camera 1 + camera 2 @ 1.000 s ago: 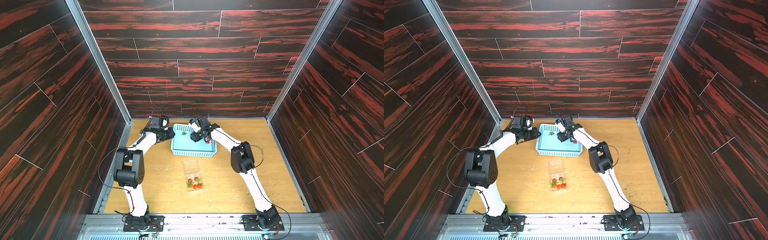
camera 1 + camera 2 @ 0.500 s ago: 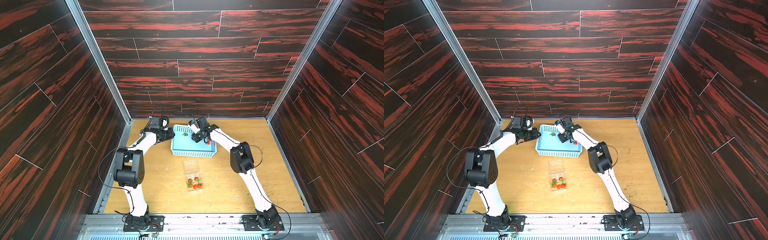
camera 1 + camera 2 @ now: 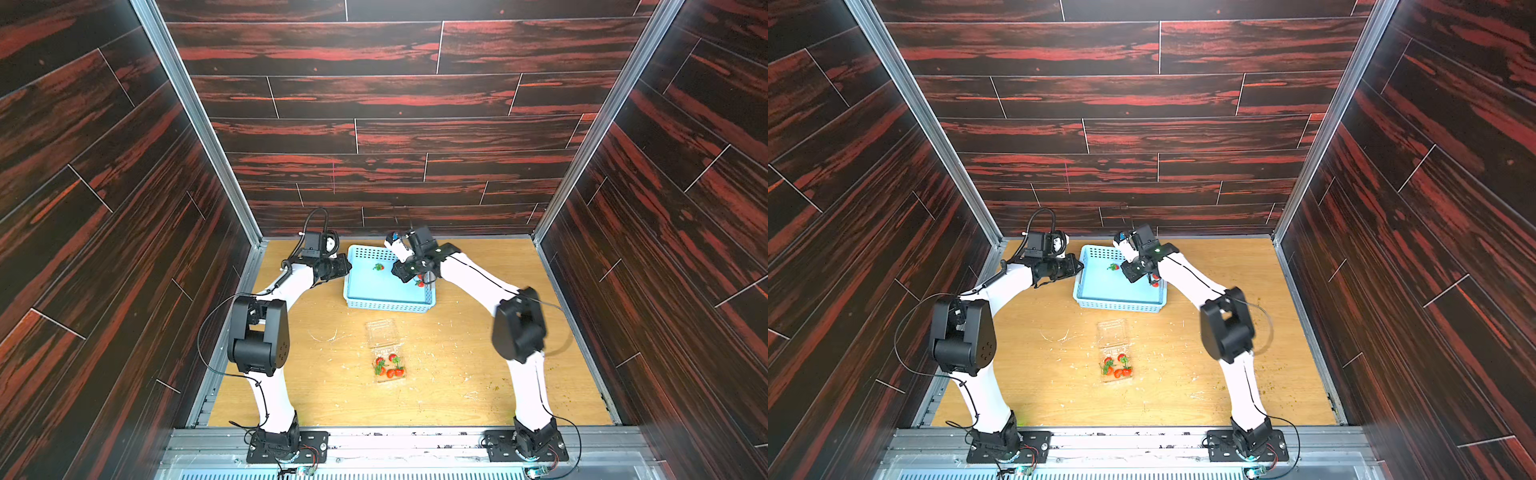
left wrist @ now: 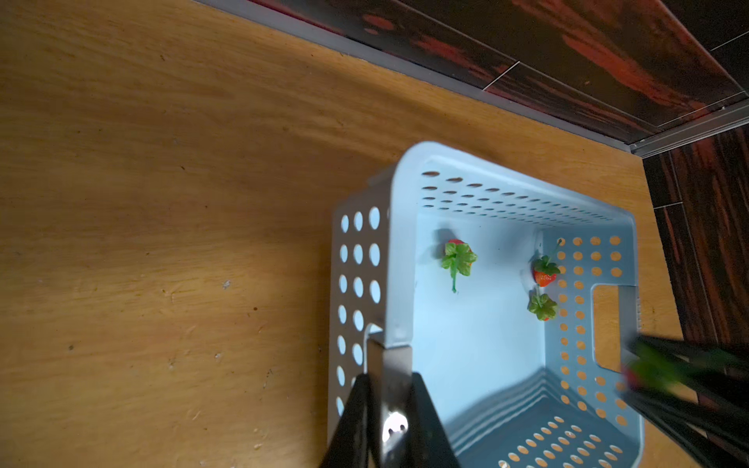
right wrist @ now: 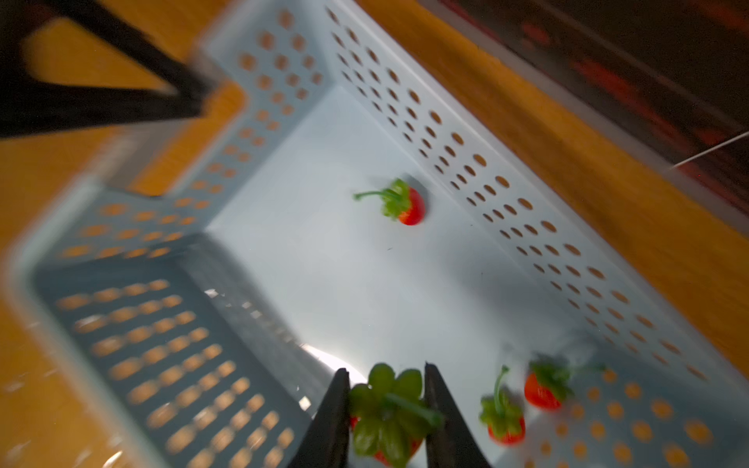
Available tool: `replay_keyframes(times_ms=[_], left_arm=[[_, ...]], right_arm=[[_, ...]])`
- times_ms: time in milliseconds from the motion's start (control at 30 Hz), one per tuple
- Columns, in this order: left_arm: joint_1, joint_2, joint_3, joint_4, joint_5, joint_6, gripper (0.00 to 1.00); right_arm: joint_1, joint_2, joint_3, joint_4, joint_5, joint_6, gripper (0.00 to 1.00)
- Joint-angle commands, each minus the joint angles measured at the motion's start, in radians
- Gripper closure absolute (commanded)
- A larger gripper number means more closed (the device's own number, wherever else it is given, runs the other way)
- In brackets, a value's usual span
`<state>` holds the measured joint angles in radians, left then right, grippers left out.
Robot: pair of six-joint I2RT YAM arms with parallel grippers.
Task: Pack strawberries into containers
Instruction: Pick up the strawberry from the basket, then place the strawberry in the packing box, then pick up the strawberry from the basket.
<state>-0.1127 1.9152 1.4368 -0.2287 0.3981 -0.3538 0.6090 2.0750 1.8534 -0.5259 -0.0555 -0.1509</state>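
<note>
Several strawberries (image 3: 390, 365) (image 3: 1116, 366) lie in the clear clamshell container (image 3: 380, 332) (image 3: 1112, 330), which stands open mid-table. My right gripper (image 5: 387, 377) (image 3: 419, 279) (image 3: 1152, 279) is above the light blue basket, shut on a strawberry (image 5: 385, 421) by its leafy cap. Three more strawberries (image 5: 407, 204) (image 5: 502, 421) (image 5: 545, 387) lie on the basket floor; one (image 3: 378, 267) (image 3: 1113, 267) shows in both top views. My left gripper (image 4: 390, 356) (image 3: 347, 268) (image 3: 1079, 268) is shut on the basket's left wall.
The perforated blue basket (image 3: 388, 306) (image 3: 1119, 306) (image 4: 506, 190) (image 5: 446, 133) stands at the back of the wooden table, close to the rear wall. Dark panelled walls enclose the table on three sides. Small crumbs litter the wood around the container.
My right gripper's jaws have closed on a strawberry inside the basket and shifted slightly toward its right wall. The left arm has not moved.
</note>
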Motion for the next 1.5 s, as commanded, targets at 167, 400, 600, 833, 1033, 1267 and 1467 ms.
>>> replay_keyframes(times_ms=[167,400,600,833,1033,1267,1467], left_arm=[[-0.004,0.024,0.036,0.061,0.032,-0.029,1.00],[-0.004,0.045,0.047,0.073,0.045,-0.039,1.00],[-0.004,0.044,0.044,0.065,0.042,-0.035,1.00],[-0.004,0.044,0.057,0.055,0.041,-0.031,1.00],[-0.004,0.042,0.067,0.042,0.039,-0.025,1.00],[-0.004,0.038,0.069,0.037,0.041,-0.024,1.00],[-0.004,0.031,0.063,0.034,0.040,-0.021,1.00]], right_arm=[[0.152,-0.265,-0.337,0.004,-0.219,0.040,0.77],[0.290,-0.284,-0.559,0.007,-0.285,0.114,0.76],[0.323,-0.256,-0.620,-0.013,-0.255,0.108,0.74],[0.327,-0.248,-0.631,-0.037,-0.238,0.083,0.52],[0.310,-0.275,-0.619,-0.023,-0.231,0.080,0.44],[0.106,-0.339,-0.502,0.042,-0.185,0.100,0.45],[-0.015,-0.173,-0.275,0.084,-0.133,0.064,0.44]])
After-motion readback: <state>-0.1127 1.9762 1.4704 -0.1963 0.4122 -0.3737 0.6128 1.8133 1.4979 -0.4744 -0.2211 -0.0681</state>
